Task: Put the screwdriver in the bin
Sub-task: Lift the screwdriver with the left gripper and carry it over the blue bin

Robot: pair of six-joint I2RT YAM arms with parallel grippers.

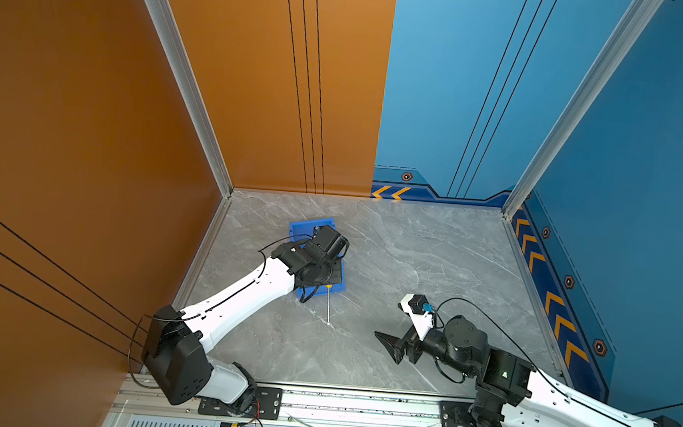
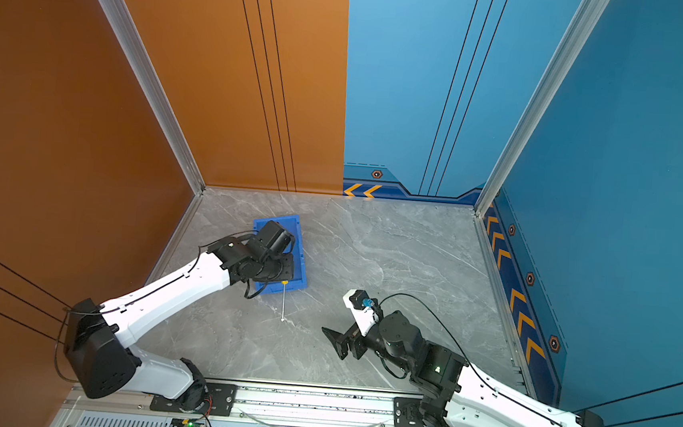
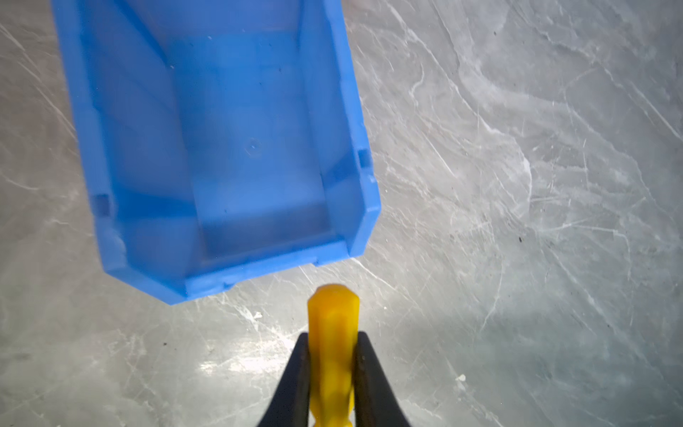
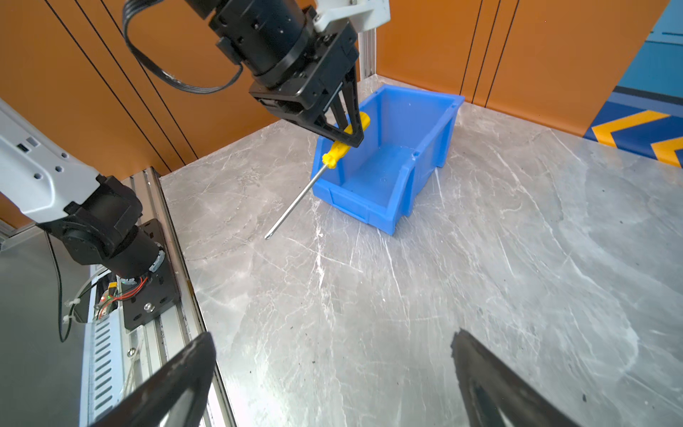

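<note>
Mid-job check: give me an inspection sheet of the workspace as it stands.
Surface: grey marbled table, white streaks.
Job's things: screwdriver held by its yellow handle, tilted, shaft pointing down outside the bin, by its lower front end; bin empty.
Clutter: nothing seen.
Pincers: left pincer shut on the screwdriver; right pincer open, holding nothing, away from the bin.
Cables: black cable loops off the left wrist.
Surroundings: orange wall, blue wall, metal rail at the arms' bases.

Clad in white moulded plastic shells (image 1: 241, 294) with black joint housings (image 1: 178, 356); strung with thin black cables (image 4: 192, 88); tipped by tapered black plastic fingers (image 4: 177, 373)
</note>
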